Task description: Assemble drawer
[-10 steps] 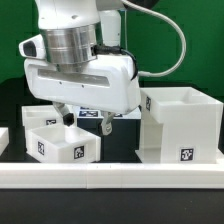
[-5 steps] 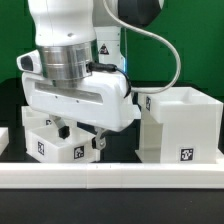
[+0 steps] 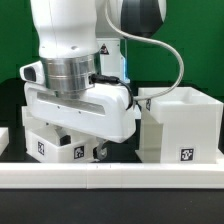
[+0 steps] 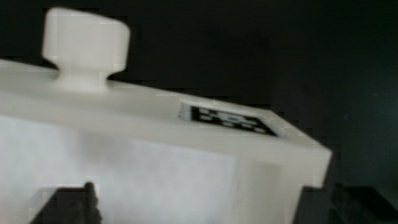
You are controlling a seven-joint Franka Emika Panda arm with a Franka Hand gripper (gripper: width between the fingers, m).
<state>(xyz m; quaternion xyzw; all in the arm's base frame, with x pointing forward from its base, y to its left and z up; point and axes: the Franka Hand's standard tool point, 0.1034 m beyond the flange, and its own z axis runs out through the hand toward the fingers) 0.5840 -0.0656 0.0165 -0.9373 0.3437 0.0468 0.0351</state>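
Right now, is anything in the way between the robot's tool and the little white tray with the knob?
No, nothing that I can see. The open tool hangs close over the small tray. The wrist view shows only the tray's white wall, its knob and its tag ahead of it.

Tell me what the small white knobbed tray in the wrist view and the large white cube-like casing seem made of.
Small white knobbed tray: probably plastic, matte and opaque; its knob looks moulded in one piece with softly rounded edges. Large white cube-like casing: likely the same matte plastic; thin even walls, no grain or gloss.
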